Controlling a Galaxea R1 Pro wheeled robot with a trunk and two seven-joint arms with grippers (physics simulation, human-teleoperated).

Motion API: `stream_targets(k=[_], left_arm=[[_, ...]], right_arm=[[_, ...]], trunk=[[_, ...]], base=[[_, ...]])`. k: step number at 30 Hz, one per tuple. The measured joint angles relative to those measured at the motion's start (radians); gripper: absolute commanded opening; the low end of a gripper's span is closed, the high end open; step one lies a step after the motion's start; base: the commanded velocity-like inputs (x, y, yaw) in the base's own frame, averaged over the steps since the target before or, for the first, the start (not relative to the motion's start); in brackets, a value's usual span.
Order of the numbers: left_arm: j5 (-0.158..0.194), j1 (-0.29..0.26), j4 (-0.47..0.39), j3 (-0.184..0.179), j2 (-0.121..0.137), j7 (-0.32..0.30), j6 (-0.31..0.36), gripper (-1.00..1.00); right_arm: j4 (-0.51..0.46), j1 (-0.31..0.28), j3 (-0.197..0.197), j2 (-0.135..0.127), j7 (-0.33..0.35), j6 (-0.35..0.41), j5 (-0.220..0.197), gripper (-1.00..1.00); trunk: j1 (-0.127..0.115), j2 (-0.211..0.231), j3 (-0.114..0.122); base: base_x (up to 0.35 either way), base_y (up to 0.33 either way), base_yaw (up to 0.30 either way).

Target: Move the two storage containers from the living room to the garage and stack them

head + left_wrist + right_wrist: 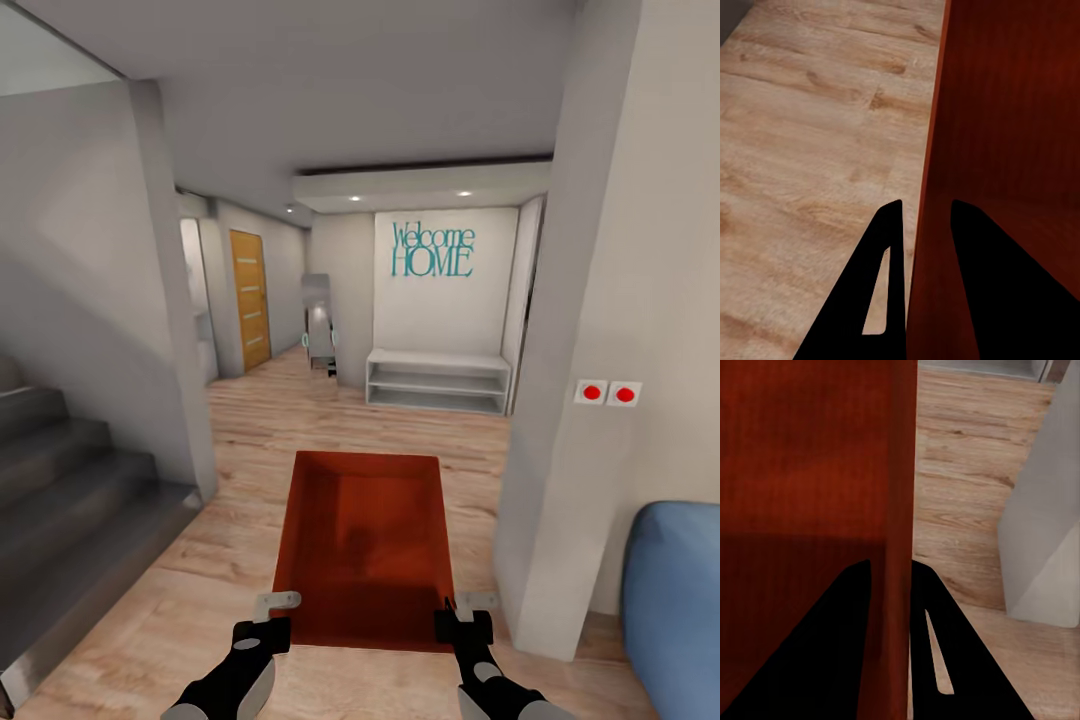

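Both grippers clamp the walls of an orange-red, open-top storage container.

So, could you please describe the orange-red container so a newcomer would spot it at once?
Beneath the teal Welcome HOME lettering, the wood-plank hallway floor runs toward the camera. Above it sits the storage container, the one orange-red open-top bin.

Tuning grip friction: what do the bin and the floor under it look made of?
Storage container: looks like matte rigid plastic, uniform orange-red with thin straight walls, no grain or gloss; could be painted board. Left hand and right hand each pinch a side wall. Floor: light wood planks, visible grain, knots and seams, low satin sheen; possibly laminate.
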Motion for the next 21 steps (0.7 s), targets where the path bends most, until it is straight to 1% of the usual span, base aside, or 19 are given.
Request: stream_targets(k=[21], left_arm=[[0.000, 0.000, 0.000, 0.000, 0.000, 0.000, 0.000, -1.00]], right_arm=[[0.000, 0.000, 0.000, 0.000, 0.000, 0.000, 0.000, -1.00]], trunk=[[0.000, 0.000, 0.000]], base=[[0.322, 0.000, 0.000]])
